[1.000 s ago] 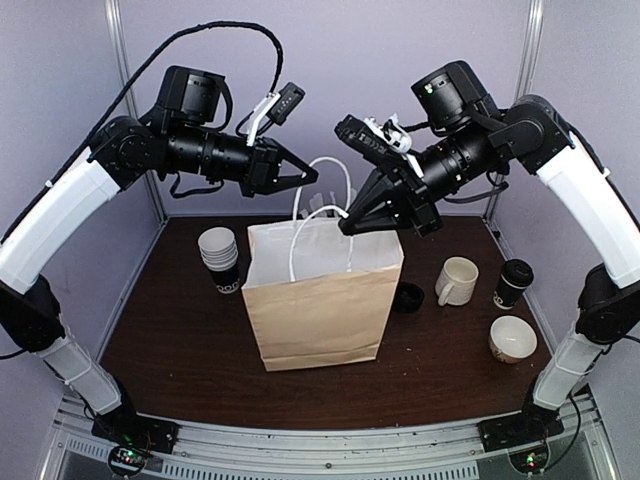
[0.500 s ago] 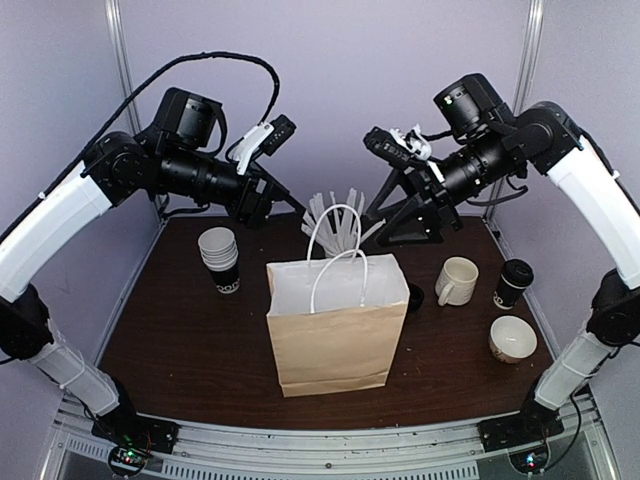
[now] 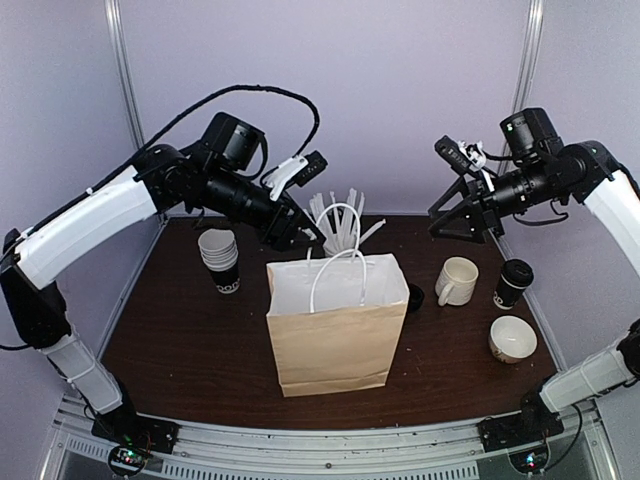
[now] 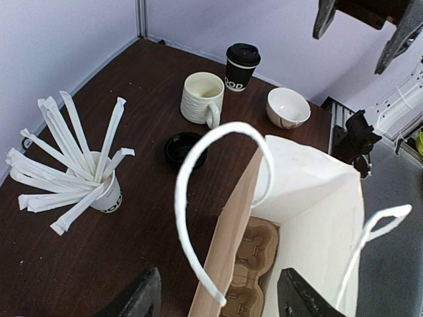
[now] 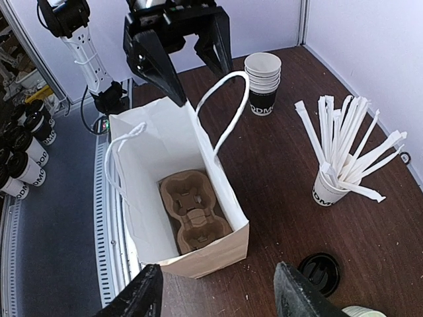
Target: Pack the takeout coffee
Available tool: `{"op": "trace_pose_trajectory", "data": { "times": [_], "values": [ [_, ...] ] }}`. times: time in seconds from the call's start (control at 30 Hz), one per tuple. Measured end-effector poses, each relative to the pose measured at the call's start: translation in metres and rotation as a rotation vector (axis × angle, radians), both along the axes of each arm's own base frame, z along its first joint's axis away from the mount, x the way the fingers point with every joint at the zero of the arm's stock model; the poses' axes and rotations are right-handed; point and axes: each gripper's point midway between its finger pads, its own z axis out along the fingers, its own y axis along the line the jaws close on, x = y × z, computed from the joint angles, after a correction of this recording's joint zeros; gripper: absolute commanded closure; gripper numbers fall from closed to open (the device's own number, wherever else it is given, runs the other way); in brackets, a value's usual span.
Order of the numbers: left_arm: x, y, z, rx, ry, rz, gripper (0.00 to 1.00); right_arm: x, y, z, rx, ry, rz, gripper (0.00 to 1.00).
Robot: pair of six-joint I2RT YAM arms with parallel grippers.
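Note:
The takeout coffee (image 3: 513,282), a black cup with white lettering and a black lid, stands upright at the right of the table; it is also in the left wrist view (image 4: 241,65). A brown paper bag (image 3: 335,330) stands open in the middle with its white handles up. A cardboard cup carrier (image 5: 195,211) lies on its bottom. My left gripper (image 3: 303,233) hangs open above the bag's back left corner, holding nothing. My right gripper (image 3: 455,228) is open and empty, high up behind the cream mug and well apart from the bag.
A stack of lidless paper cups (image 3: 220,258) stands left of the bag. A cup of white sticks (image 3: 335,215) stands behind it. A loose black lid (image 3: 408,296), a cream mug (image 3: 457,281) and a white bowl (image 3: 512,338) sit to the right, near the coffee.
Both grippers opened and let go of the bag's handles. The right arm drew back to the right and the left lowered toward the bag's back. The bag settled upright, slightly right and nearer.

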Motion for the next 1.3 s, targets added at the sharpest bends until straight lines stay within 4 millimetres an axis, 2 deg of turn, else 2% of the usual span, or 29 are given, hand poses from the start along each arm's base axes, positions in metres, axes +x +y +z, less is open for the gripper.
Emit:
{"op": "trace_pose_trajectory", "data": {
  "times": [0.1,0.13,0.23,0.27,0.47,0.77,0.9,1.07,1.3],
  "values": [
    [0.013,-0.013,-0.019,0.037,0.022,0.004,0.54,0.004,-0.003,-0.003,0.01,0.007,-0.019,0.4],
    [0.016,-0.016,-0.022,0.043,0.025,0.008,0.62,0.005,-0.005,-0.002,0.017,0.006,-0.024,0.4],
    [0.026,-0.025,-0.026,0.051,0.011,0.007,0.98,0.004,-0.008,0.004,0.038,-0.006,-0.036,0.41],
    [0.028,-0.027,-0.025,0.049,0.007,0.01,1.0,0.004,-0.008,0.005,0.044,-0.011,-0.037,0.41],
    [0.032,-0.025,0.0,0.023,-0.086,0.002,1.0,0.003,-0.007,0.011,0.066,-0.029,-0.026,0.41],
    [0.02,-0.012,0.034,-0.037,-0.163,-0.009,1.0,0.005,-0.005,0.006,0.072,-0.009,-0.023,0.41],
    [0.013,-0.01,0.021,-0.018,-0.142,-0.02,1.0,0.008,-0.004,0.004,0.074,0.005,-0.024,0.41],
    [-0.013,-0.011,-0.004,0.029,-0.109,-0.066,1.0,0.009,-0.003,0.003,0.075,0.013,-0.023,0.41],
    [-0.068,-0.011,-0.001,0.034,-0.177,-0.146,1.0,0.012,-0.001,-0.001,0.073,0.029,-0.019,0.41]
  ]
}}
